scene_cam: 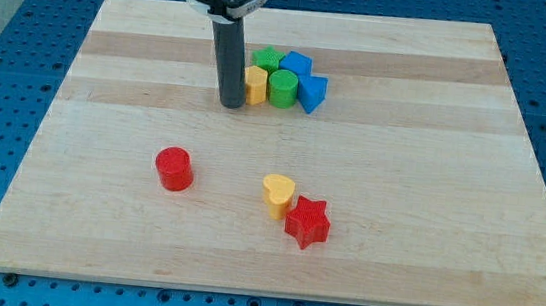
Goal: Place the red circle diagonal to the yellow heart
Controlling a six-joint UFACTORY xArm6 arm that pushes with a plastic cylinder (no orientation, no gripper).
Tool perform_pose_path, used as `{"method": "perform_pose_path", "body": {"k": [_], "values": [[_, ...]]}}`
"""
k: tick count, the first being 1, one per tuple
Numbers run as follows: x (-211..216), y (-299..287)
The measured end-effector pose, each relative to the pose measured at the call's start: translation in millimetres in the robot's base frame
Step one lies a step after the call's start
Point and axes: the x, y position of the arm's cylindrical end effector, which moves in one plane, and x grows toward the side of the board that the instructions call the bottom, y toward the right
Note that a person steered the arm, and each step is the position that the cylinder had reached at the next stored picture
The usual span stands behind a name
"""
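Observation:
The red circle (174, 169) stands on the wooden board (87, 205), left of centre toward the view's bottom. The yellow heart (277, 195) lies to its right, a gap apart, at about the same height in the view. A red star (306, 223) touches the heart at its lower right. My tip (231, 103) rests on the board well above the red circle and the heart, right beside the left edge of a cluster of blocks near the view's top.
The cluster holds a yellow block (255, 84), a green cylinder (282, 88), a green block (267, 59), a blue block (296, 65) and a blue triangular block (312, 93), all touching. Blue perforated table surrounds the board.

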Motion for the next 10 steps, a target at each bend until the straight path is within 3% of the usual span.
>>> {"method": "perform_pose_path", "body": {"k": [2, 5, 7, 9, 10], "values": [[22.6, -9.0], [69.1, 23.5], [121.9, 23.2], [154.6, -18.7], [145.8, -60.6]]}}
